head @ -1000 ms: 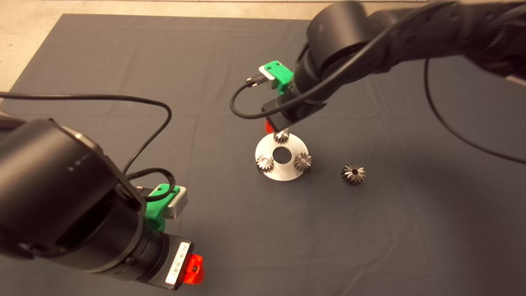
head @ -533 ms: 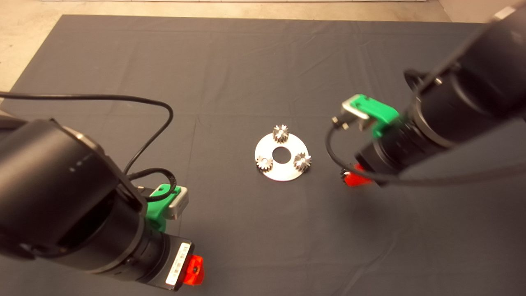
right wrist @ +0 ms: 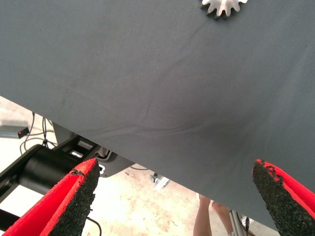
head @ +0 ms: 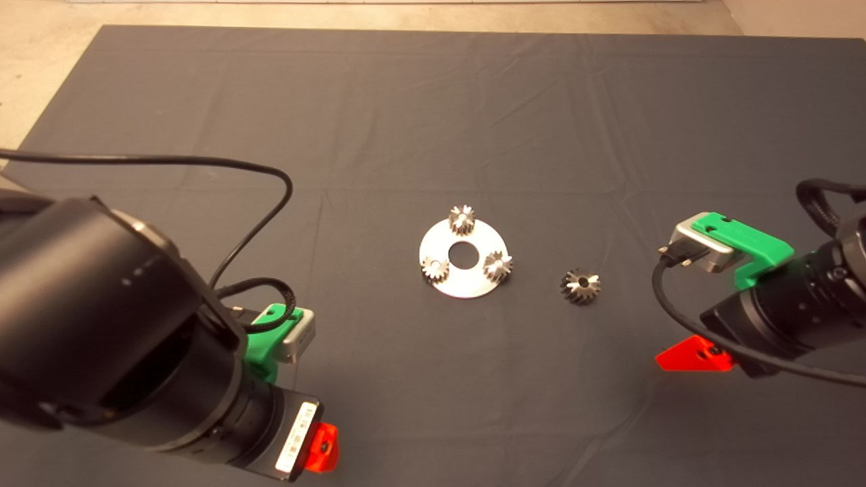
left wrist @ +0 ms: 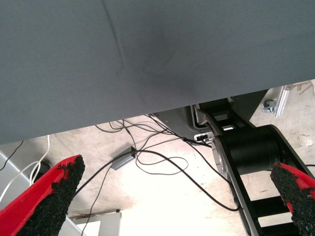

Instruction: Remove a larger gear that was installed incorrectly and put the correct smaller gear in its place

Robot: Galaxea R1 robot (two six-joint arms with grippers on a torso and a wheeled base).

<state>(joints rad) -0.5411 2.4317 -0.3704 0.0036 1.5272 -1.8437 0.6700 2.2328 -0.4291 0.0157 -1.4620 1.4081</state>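
A round steel plate (head: 462, 279) with a centre hole lies mid-mat and carries three small gears. The smaller gear (head: 461, 219) stands on the plate's far edge, and the other two (head: 435, 269) (head: 498, 266) sit at its near left and near right. To the right of the plate, the larger gear (head: 580, 285) (right wrist: 224, 6) lies alone on the mat, its flared teeth spread out. My right gripper (head: 693, 354) (right wrist: 175, 167) hangs open and empty near the mat's right edge, well away from both gears. At the lower left, my left gripper (head: 320, 448) (left wrist: 174, 166) waits open and empty.
The dark mat (head: 406, 122) is wrinkled. Both wrist views look past the mat's near edge to the floor, with cables (left wrist: 147, 157) and the robot base (left wrist: 251, 152). A person's leg (right wrist: 211, 216) stands beyond that edge.
My right arm has pulled back from the plate to the lower right, leaving the smaller gear on the plate's far edge. The left arm has barely shifted.
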